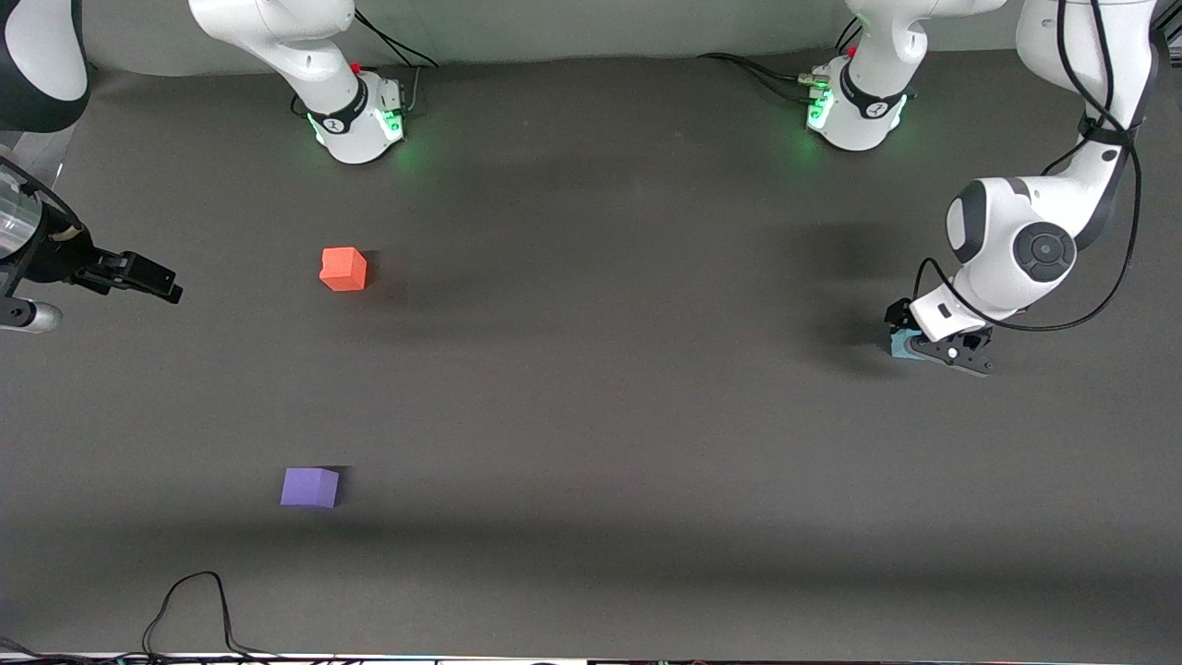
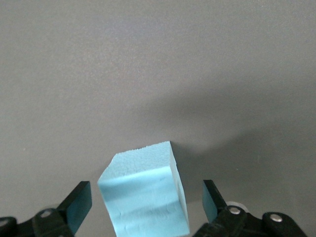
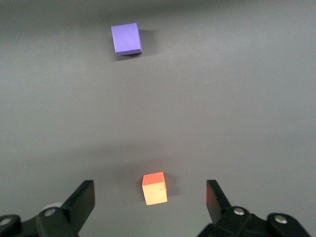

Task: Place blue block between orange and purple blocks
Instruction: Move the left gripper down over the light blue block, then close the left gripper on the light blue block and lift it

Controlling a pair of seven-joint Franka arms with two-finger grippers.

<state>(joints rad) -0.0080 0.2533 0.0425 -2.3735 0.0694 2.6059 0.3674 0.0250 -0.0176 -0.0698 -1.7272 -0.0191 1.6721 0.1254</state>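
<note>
Left gripper (image 2: pixel 145 205) low, fingers spread around blue block (image 2: pixel 144 197), right gripper (image 3: pixel 150 200) waiting, spread wide.

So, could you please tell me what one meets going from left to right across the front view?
Right pincer → small matte violet-purple cube → small matte orange-red cube → small matte sky-blue cube, with the left pincer around it.

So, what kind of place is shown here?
Probably a robotics lab: two arms mounted on a dark matted table, plain foam cubes like the orange block and purple block, and loose cables.
</note>
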